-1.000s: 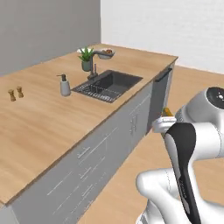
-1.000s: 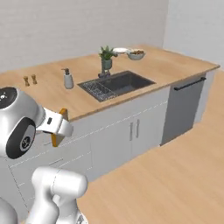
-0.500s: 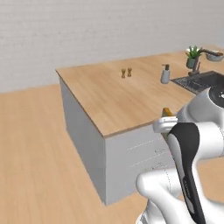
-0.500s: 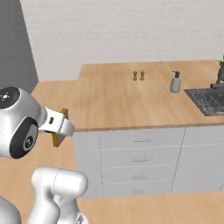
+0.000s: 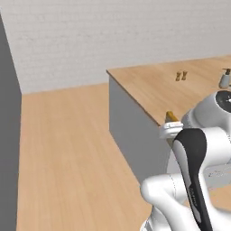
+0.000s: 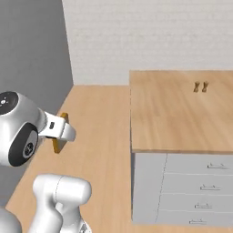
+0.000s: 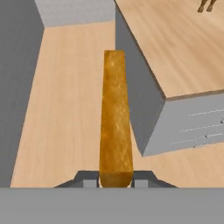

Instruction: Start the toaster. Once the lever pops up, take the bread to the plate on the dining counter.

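The bread [image 7: 115,118], a thin golden-brown slice, stands on edge between my fingers, and my gripper [image 7: 115,177] is shut on its lower end. From the base cameras the bread [image 5: 171,117] [image 6: 59,144] pokes out above and below the white hand, with the gripper [image 5: 170,131] [image 6: 59,129] held close to the arm's body. The wood-topped dining counter [image 5: 153,90] [image 6: 168,113] [image 7: 175,48] lies ahead and to the right, its end corner nearest me. The bread hangs over the floor, short of that corner. The toaster and the plate are out of view.
Two small brown shakers [image 5: 181,76] [image 6: 200,86] [image 7: 206,5] stand on the counter, with a grey soap dispenser [image 5: 224,79] farther right. Grey drawers [image 6: 200,186] face me. A tall grey wall [image 5: 9,135] [image 6: 32,45] stands left, with open wooden floor [image 5: 67,144] between.
The base has turned, so the whole scene slid right: sink and plant left the views and the counter's end corner came in. The bread stays held in the same pose.
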### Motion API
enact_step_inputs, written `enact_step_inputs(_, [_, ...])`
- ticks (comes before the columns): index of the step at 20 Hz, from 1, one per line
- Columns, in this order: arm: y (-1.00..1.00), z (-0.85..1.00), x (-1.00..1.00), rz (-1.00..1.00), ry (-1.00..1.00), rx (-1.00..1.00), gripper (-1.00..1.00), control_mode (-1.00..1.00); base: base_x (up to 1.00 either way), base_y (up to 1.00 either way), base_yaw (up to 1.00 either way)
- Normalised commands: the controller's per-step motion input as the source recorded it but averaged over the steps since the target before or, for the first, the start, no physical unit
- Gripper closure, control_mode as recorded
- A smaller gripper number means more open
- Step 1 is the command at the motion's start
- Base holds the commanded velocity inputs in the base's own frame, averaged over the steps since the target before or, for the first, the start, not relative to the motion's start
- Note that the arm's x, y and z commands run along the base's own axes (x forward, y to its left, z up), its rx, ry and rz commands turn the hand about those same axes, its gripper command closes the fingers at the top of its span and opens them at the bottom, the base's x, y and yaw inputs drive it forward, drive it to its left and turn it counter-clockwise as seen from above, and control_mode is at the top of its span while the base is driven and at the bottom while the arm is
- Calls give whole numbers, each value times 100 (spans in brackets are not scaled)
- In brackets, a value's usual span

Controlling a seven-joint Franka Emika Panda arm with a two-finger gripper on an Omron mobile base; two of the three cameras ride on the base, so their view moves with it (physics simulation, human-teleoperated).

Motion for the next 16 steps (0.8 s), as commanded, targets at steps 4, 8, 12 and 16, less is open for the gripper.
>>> enact_step_inputs(4, [0,0,0,0,0,0,100,100,100,100,3])
enact_step_inputs(8, [0,0,0,0,0,0,100,100,100,98,5])
enact_step_inputs(12, [0,0,0,0,0,0,100,100,100,52,8])
enact_step_inputs(16, [0,0,0,0,0,0,100,100,100,1,0])
